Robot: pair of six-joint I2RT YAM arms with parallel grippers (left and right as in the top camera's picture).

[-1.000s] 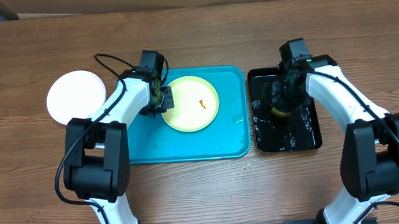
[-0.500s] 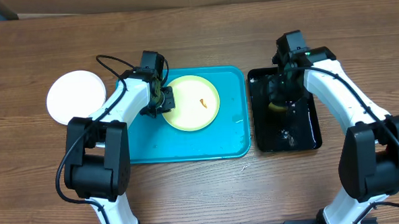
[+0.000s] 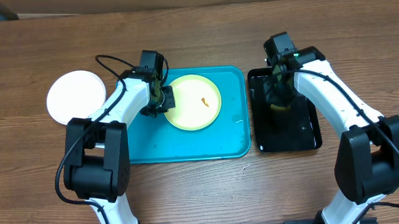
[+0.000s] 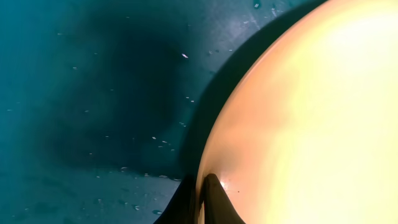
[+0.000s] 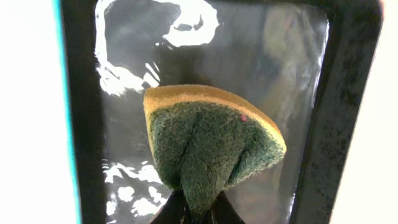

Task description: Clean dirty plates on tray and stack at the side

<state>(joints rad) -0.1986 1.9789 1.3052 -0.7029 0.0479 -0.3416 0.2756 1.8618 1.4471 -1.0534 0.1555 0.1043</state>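
A pale yellow-green plate (image 3: 194, 102) with an orange-brown smear lies on the turquoise tray (image 3: 187, 143). My left gripper (image 3: 160, 99) is shut on the plate's left rim; in the left wrist view the fingers (image 4: 202, 199) pinch the plate's edge (image 4: 298, 124) above the tray floor (image 4: 93, 93). A white plate (image 3: 76, 96) sits on the table left of the tray. My right gripper (image 3: 280, 95) is shut on a green-and-yellow sponge (image 5: 208, 140), held above the black tray (image 5: 348, 124). A third plate is not in view.
The glossy black tray (image 3: 286, 138) holds water and stands just right of the turquoise tray. The wooden table (image 3: 203, 193) extends in front of both trays.
My right gripper has lifted the sponge a little higher over the black tray. The left gripper and the yellow-green plate have barely moved.
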